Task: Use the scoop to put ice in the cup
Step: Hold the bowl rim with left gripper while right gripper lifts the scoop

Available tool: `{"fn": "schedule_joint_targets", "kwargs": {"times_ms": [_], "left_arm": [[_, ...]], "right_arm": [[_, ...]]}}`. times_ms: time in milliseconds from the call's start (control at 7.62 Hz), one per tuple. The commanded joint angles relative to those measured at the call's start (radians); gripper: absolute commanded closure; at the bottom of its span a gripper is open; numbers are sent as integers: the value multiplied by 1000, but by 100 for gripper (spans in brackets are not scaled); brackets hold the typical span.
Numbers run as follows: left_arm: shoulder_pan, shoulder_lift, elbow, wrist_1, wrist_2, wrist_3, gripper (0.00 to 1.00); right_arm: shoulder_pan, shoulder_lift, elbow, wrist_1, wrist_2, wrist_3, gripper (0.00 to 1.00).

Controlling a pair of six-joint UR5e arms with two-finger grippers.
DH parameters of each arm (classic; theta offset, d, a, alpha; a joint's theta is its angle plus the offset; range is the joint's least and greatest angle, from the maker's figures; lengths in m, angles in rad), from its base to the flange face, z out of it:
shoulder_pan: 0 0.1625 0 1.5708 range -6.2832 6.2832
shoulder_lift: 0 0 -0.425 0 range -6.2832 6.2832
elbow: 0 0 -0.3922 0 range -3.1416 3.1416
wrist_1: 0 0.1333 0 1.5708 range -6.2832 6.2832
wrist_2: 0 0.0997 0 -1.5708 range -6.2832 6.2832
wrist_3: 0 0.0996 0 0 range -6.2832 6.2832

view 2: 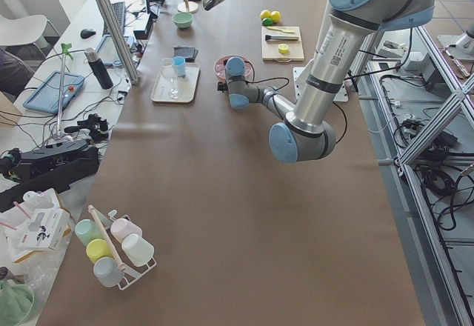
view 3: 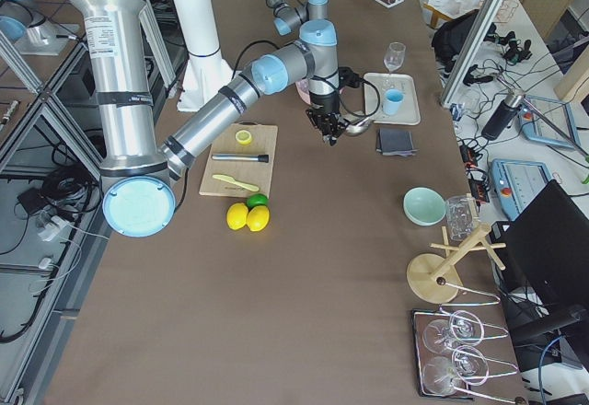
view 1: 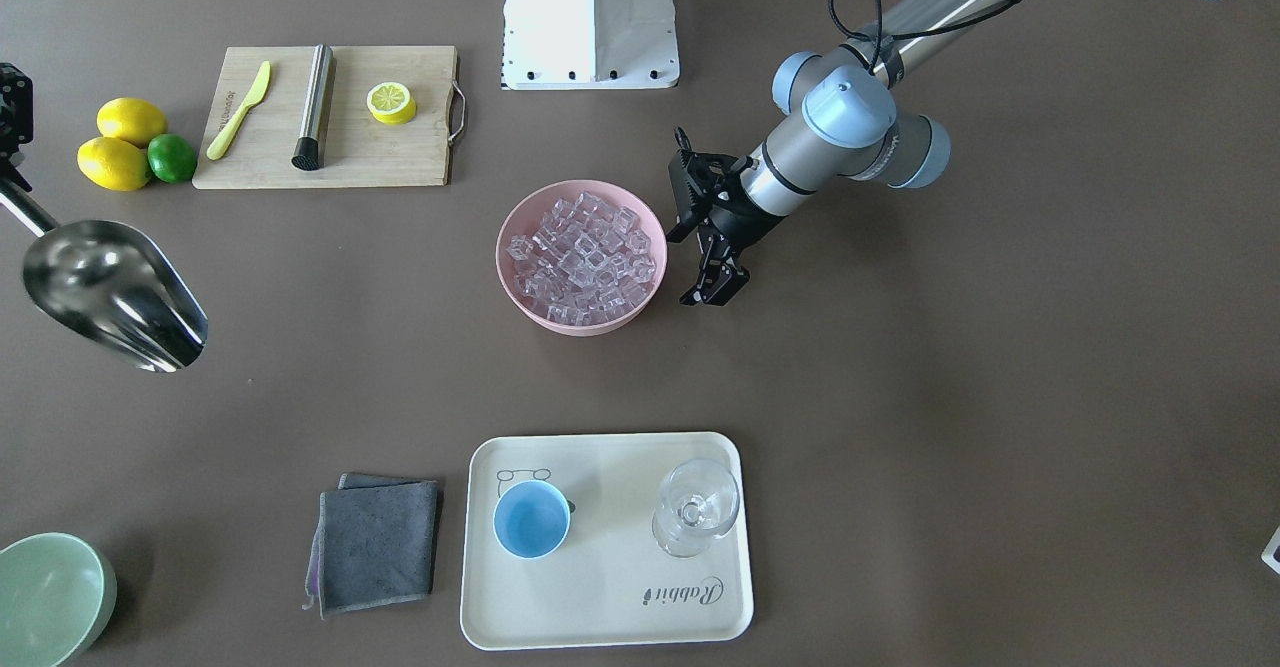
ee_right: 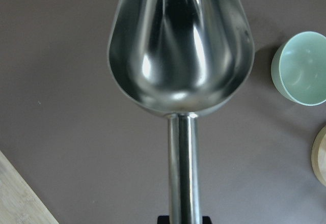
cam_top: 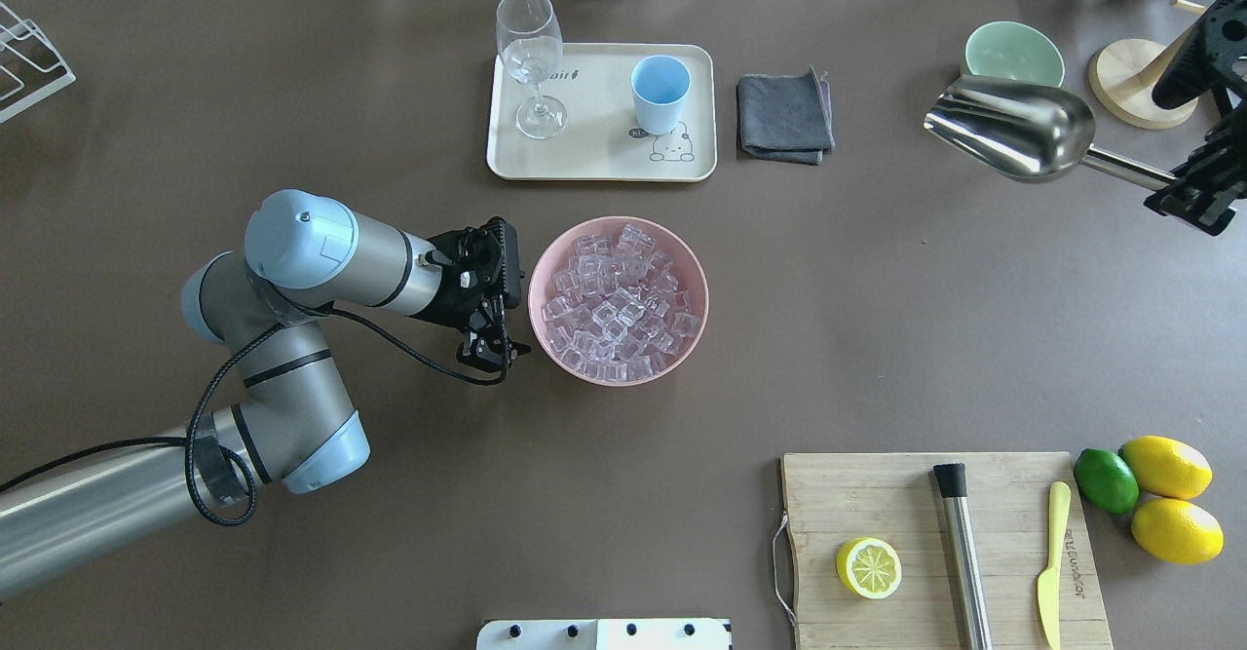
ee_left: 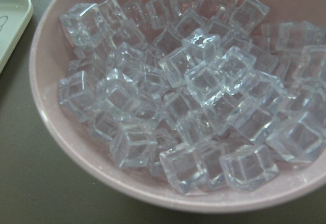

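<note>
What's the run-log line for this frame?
phase: pre-scoop | right gripper: shut on scoop handle, scoop empty | left gripper: beside pink bowl | ice: in pink bowl | cup: empty, on tray

The ice (cam_top: pixel 618 304) is clear and colourless, and its bowl (view 1: pixel 580 325) is pink. The cup (cam_top: pixel 661 93) is light blue. The cream tray (view 1: pixel 600 587) carries dark line drawings and lettering. The scoop (cam_top: pixel 1023 129) is shiny silver, the cloth (cam_top: pixel 784 114) dark grey, the tabletop (cam_top: pixel 877 319) brown, the lemons (cam_top: pixel 1166 466) yellow and the lime (cam_top: pixel 1106 480) green.
</note>
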Motion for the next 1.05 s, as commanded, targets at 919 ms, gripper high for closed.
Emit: {"fn": "schedule_joint_targets", "kwargs": {"times_ms": [919], "left_arm": [[3, -16, 11, -1, -3, 2, 1]], "right_arm": [[-461, 831, -319, -772, -487, -215, 100]]}}
